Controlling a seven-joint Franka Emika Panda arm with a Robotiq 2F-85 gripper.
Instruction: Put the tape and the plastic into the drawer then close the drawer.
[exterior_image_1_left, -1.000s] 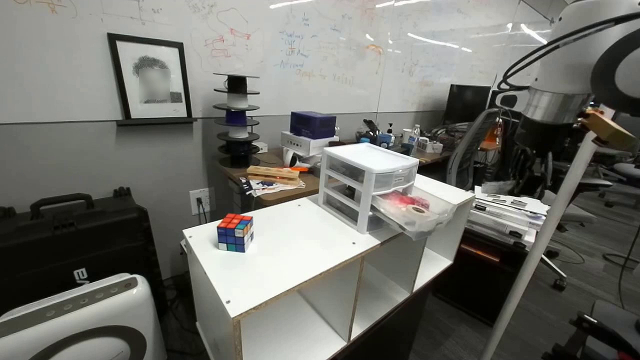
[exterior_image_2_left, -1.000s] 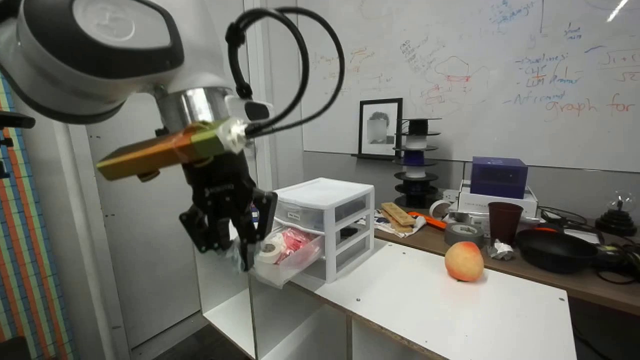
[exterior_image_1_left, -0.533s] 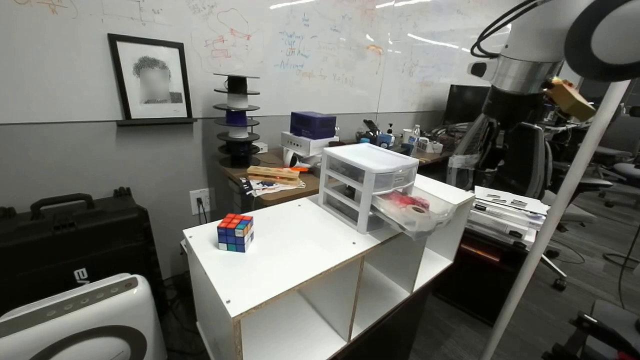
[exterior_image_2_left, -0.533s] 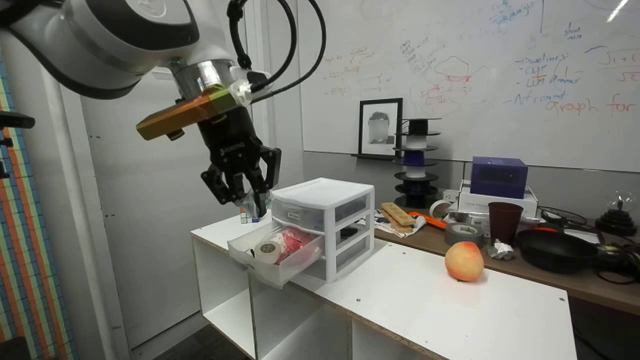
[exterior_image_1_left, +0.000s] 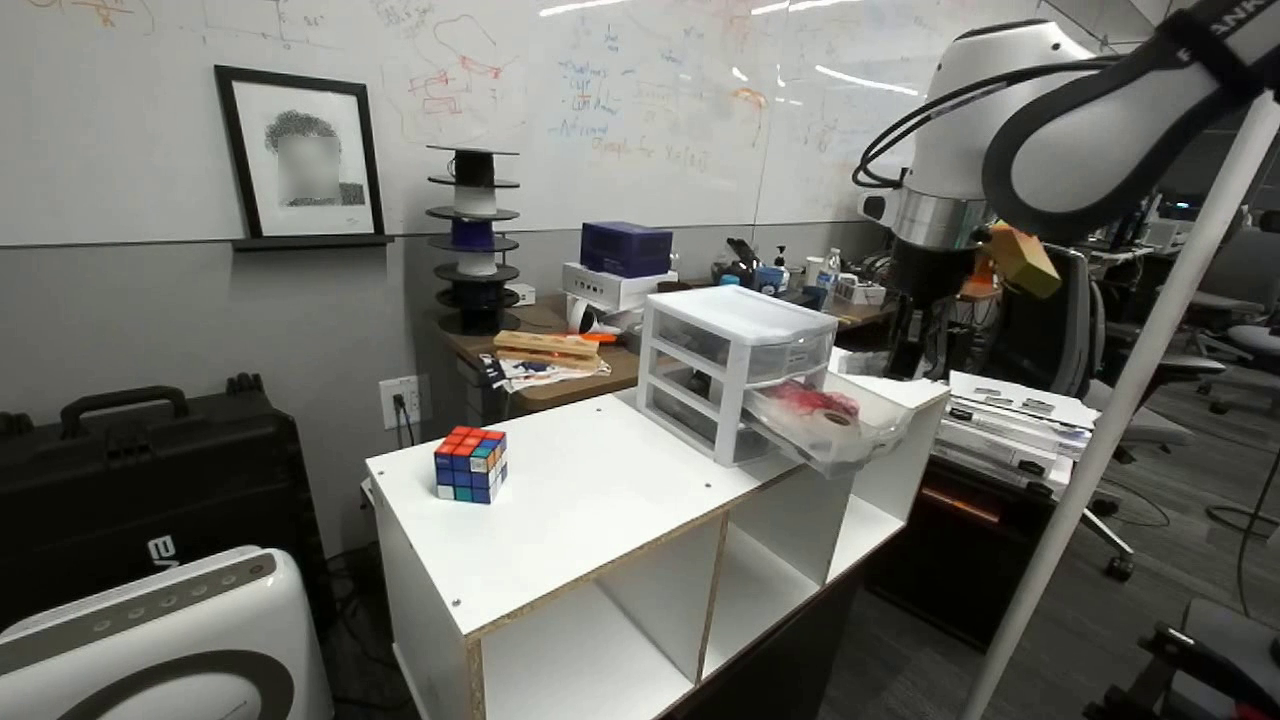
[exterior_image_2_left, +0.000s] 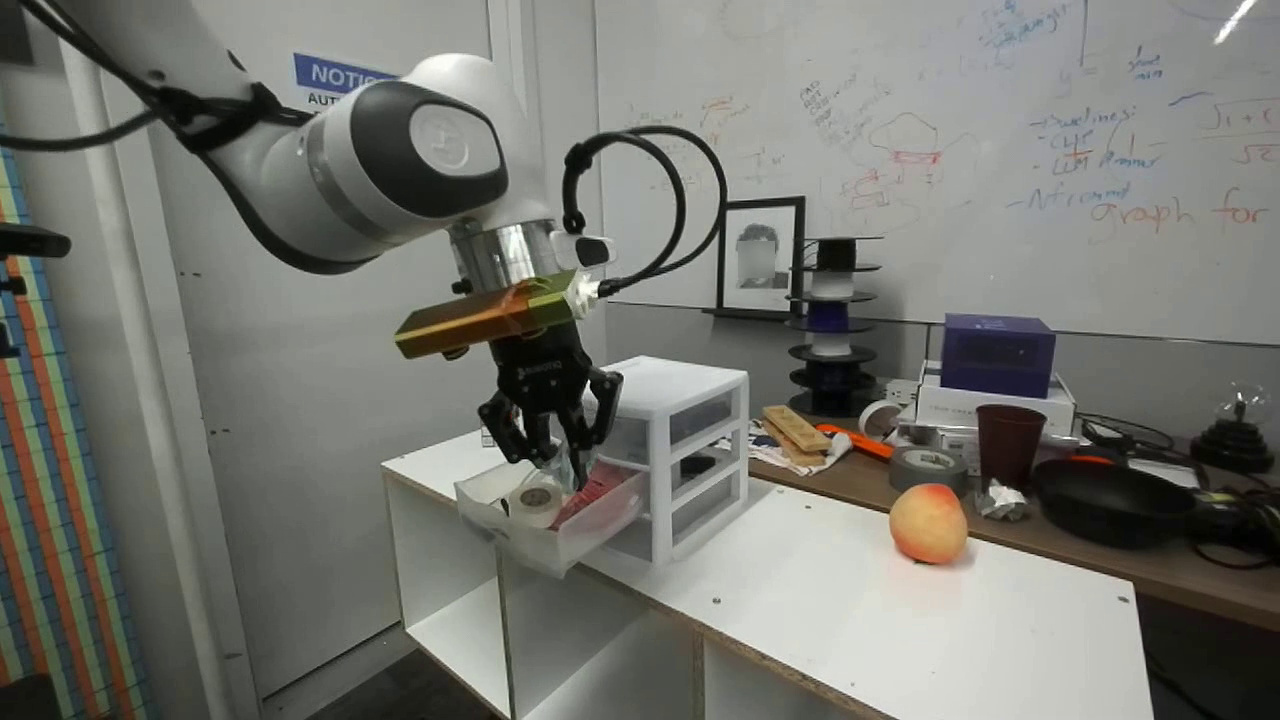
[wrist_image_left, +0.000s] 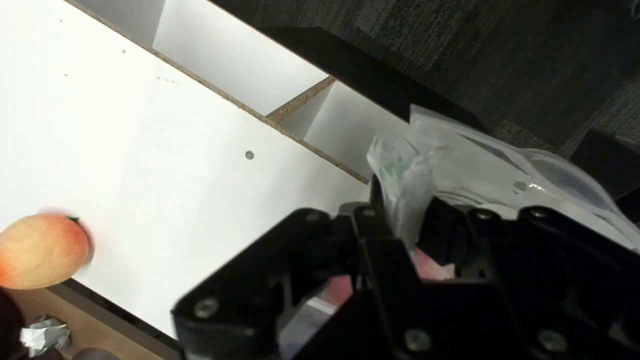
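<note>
The gripper (exterior_image_2_left: 563, 470), its fingers narrowly spaced, pinches the clear plastic (wrist_image_left: 407, 185) over the translucent drawer (exterior_image_2_left: 590, 530), which stands open and overhangs one long edge of the white table (exterior_image_2_left: 780, 600). Within the drawer lie the roll of tape (exterior_image_2_left: 532, 512) and, beside it, a pink-red item (exterior_image_2_left: 603, 488) of unclear kind. Farther out, an orange-red fruit (exterior_image_2_left: 928, 523) rests near the opposite long edge; a puzzle cube (exterior_image_1_left: 470, 465) stands near a corner of one short edge.

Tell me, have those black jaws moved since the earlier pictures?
Yes: the jaws, pinching clear plastic, have moved closer to the white drawer unit in both exterior views; the unit itself hasn't shifted.
</note>
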